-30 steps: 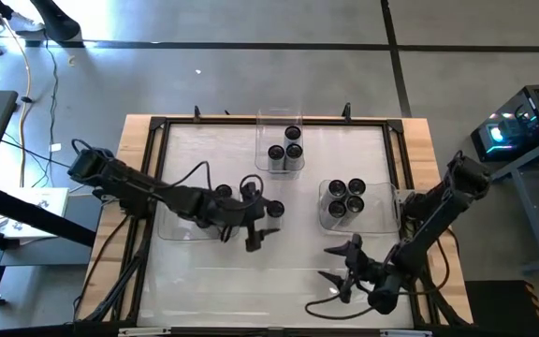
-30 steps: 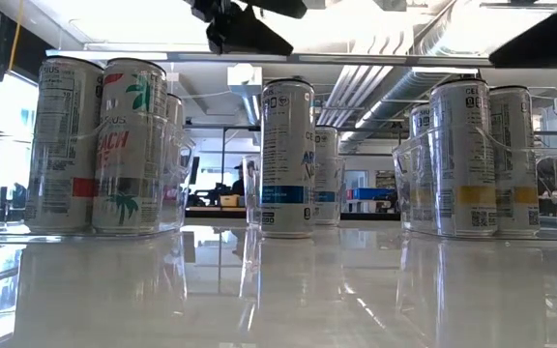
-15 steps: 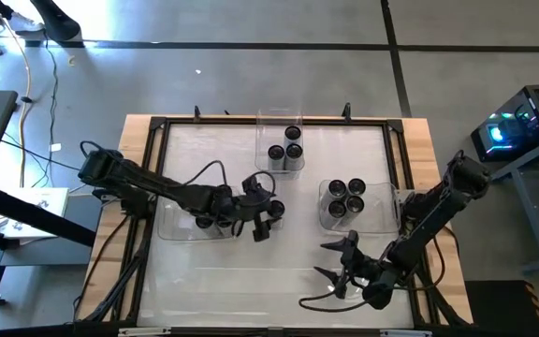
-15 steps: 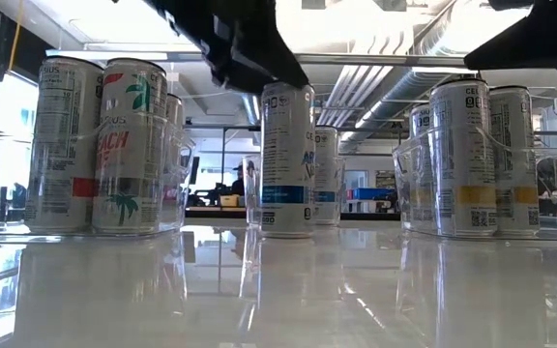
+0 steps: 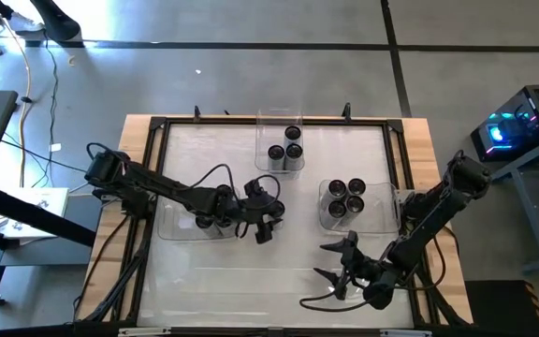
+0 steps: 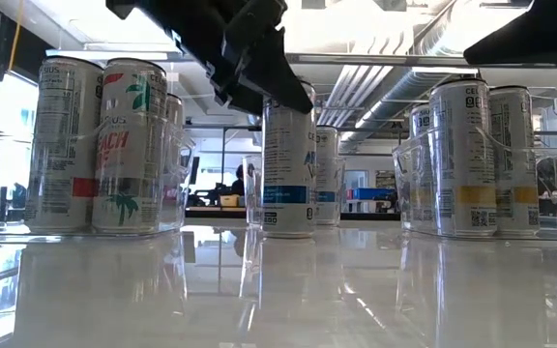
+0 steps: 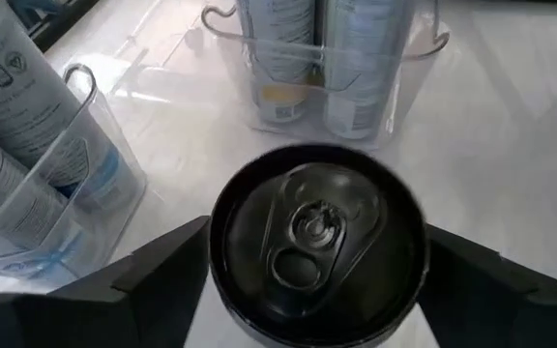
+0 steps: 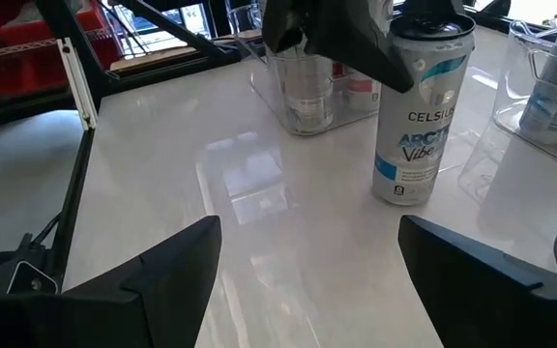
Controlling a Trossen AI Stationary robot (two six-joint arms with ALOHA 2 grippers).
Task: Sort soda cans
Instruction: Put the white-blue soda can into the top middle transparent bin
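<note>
Jaws of the left gripper (image 5: 264,221) are seen spread wide on either side of a lone soda can (image 7: 317,240), its dark top centred between the two fingers; contact with its sides cannot be told. That can (image 6: 288,164) is stood upright on the white table (image 5: 213,281) near the middle, outside the trays. Jaws of the right gripper (image 5: 342,265) are held wide apart with nothing between them, at the near right of the table. Three cans (image 5: 286,150) are kept in the far tray (image 5: 262,122), four cans (image 5: 346,199) in the right tray (image 5: 382,217), and others in the left tray (image 5: 171,225) under the left arm.
</note>
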